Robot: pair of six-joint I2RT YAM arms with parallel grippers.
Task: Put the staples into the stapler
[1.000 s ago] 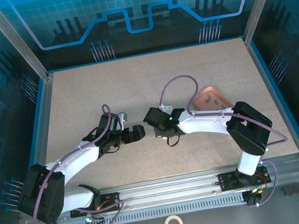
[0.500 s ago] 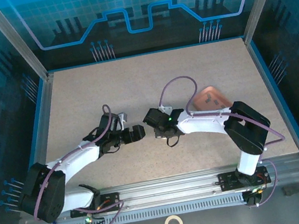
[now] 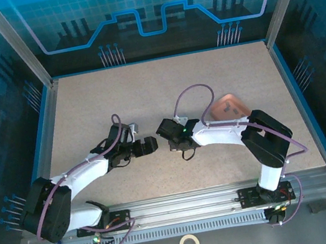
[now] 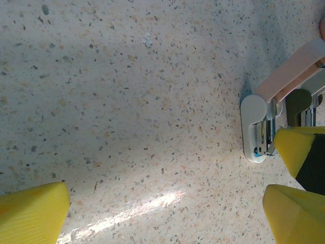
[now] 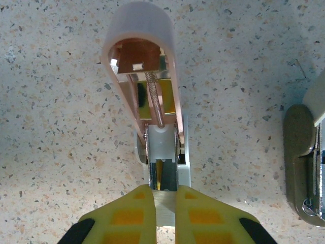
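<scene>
The stapler (image 5: 161,145) lies open on the table, its pinkish lid (image 5: 139,30) swung up so the spring and white pusher show. My right gripper (image 5: 165,195) is shut on a short grey strip of staples (image 5: 165,212), held at the front end of the stapler's channel. In the left wrist view the stapler's white rounded end (image 4: 254,127) sits at the right, beside one yellow right-gripper finger (image 4: 293,145). My left gripper (image 4: 162,218) stands wide open over bare table just left of the stapler, with nothing between its fingers. From above, the two grippers (image 3: 148,145) (image 3: 163,129) nearly meet.
A pink tray (image 3: 240,110) with a few dark strips in it lies behind the right arm. A dark rounded piece with a metal part (image 5: 302,162) sits close to the right of the stapler; what it is I cannot tell.
The right arm has come down slightly. The left arm has not moved.
</scene>
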